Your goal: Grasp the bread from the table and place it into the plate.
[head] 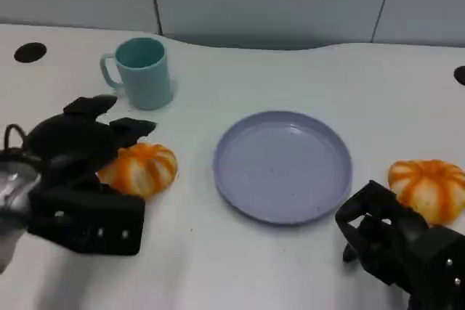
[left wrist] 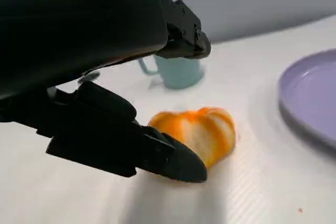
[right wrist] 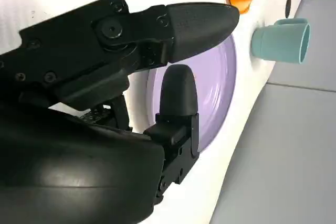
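Here the left hand (head: pixel 87 172) is reaching around the bread (head: pixel 139 168), fingers apart; the right hand (head: pixel 396 241) is resting empty, fingers spread.

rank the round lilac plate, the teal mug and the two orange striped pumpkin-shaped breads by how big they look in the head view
1. round lilac plate, clearly largest
2. teal mug
3. the two orange striped breads, left and right: they look alike, both partly hidden by hands, so no ranking between them

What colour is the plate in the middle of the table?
The plate is pale lavender purple, clearest in the head view.
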`<state>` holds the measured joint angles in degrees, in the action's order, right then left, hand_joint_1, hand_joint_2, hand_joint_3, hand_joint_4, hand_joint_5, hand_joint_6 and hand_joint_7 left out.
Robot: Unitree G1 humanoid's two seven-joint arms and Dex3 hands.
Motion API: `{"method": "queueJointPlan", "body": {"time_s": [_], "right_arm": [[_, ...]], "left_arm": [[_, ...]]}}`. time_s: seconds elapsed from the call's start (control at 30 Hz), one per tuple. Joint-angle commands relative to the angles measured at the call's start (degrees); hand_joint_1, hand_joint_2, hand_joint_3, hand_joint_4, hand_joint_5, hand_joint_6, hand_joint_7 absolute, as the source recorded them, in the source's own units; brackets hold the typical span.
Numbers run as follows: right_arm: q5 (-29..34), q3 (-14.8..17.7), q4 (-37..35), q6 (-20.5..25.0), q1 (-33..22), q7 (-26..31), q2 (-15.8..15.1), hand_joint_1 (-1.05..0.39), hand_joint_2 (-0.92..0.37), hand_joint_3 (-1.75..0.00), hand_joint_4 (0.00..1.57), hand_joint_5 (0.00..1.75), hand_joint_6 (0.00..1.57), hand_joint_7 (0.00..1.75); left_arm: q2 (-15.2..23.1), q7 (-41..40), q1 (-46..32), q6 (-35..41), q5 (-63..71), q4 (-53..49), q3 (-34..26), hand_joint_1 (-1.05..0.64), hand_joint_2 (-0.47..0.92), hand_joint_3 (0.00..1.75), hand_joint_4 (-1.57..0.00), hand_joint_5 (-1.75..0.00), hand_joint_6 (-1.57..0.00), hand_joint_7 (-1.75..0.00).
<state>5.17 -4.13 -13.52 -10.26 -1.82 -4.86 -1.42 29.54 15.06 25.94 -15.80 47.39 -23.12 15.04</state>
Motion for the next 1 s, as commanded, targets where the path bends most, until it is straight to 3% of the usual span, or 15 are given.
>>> {"method": "queueJointPlan", "body": {"time_s": [0.03,0.23,0.47,0.67,0.7,0.73,0.77,0.83,0.9,1.0], "right_arm": [[-0.4,0.5,0.7,0.5,-0.2,0.1,-0.7,-0.29,-0.92,-0.34,0.62,1.75,0.38,1.75],[0.0,0.3,1.2,0.8,-0.5,-0.3,-1.3,-0.29,-0.92,-0.34,0.59,1.75,0.38,1.75],[-0.6,0.5,2.5,1.6,-1.4,-0.5,-1.1,-0.28,-0.92,-0.33,0.58,1.75,0.38,1.75],[-0.8,0.5,3.1,1.7,-1.7,-1.0,-1.3,-0.28,-0.92,-0.34,0.58,1.75,0.37,1.75],[-0.8,0.5,3.3,1.9,-1.8,-1.0,-1.2,-0.28,-0.92,-0.34,0.58,1.75,0.37,1.75],[-0.8,0.5,3.4,2.0,-1.9,-1.0,-1.2,-0.28,-0.92,-0.34,0.58,1.75,0.37,1.75],[-0.7,0.5,3.3,1.7,-1.9,-0.9,-1.2,-0.28,-0.92,-0.34,0.58,1.75,0.37,1.75],[-0.4,0.5,3.3,1.5,-2.0,-0.8,-1.3,-0.28,-0.92,-0.34,0.58,1.75,0.37,1.75],[-0.1,0.4,3.5,1.7,-2.1,-0.7,-1.4,-0.28,-0.92,-0.35,0.58,1.75,0.37,1.75],[-0.1,0.4,3.4,1.2,-2.1,-0.7,-1.4,-0.27,-0.92,-0.35,0.58,1.75,0.37,1.75]], "left_arm": [[-1.6,0.2,6.2,1.7,0.6,-11.0,4.8,-0.88,0.92,0.03,0.00,0.00,-0.05,0.00],[-7.4,-5.9,15.0,4.8,3.9,-29.5,12.4,-0.77,0.89,0.00,0.00,0.00,-0.06,-0.01],[-13.5,-11.3,21.4,5.5,2.2,-46.8,16.3,-0.85,0.89,0.00,-0.03,-0.01,-0.10,-0.02],[-16.5,-16.7,22.3,7.0,0.5,-52.3,16.7,-0.61,0.79,0.00,-0.27,-0.13,-0.35,-0.09],[-16.6,-17.9,22.1,6.8,-0.3,-52.5,16.4,-0.51,0.80,0.00,-0.39,-0.31,-0.49,-0.25],[-16.6,-18.6,21.9,6.5,-0.9,-52.7,16.2,-0.42,0.81,0.00,-0.35,-0.77,-0.47,-0.70],[-16.5,-20.3,21.6,5.8,-1.2,-52.8,16.3,-0.38,0.82,0.00,-0.32,-0.96,-0.43,-0.91],[-16.4,-23.6,20.9,4.5,-1.7,-52.8,16.5,-0.27,0.83,0.01,-0.40,-1.56,-0.39,-1.52],[-16.3,-25.9,20.5,3.7,-2.2,-53.0,16.7,-0.22,0.85,0.01,-0.60,-1.71,-0.46,-1.70],[-16.3,-29.5,19.6,2.9,-2.8,-53.0,16.6,-0.21,0.90,0.04,-0.70,-1.74,-0.50,-1.74]]}}
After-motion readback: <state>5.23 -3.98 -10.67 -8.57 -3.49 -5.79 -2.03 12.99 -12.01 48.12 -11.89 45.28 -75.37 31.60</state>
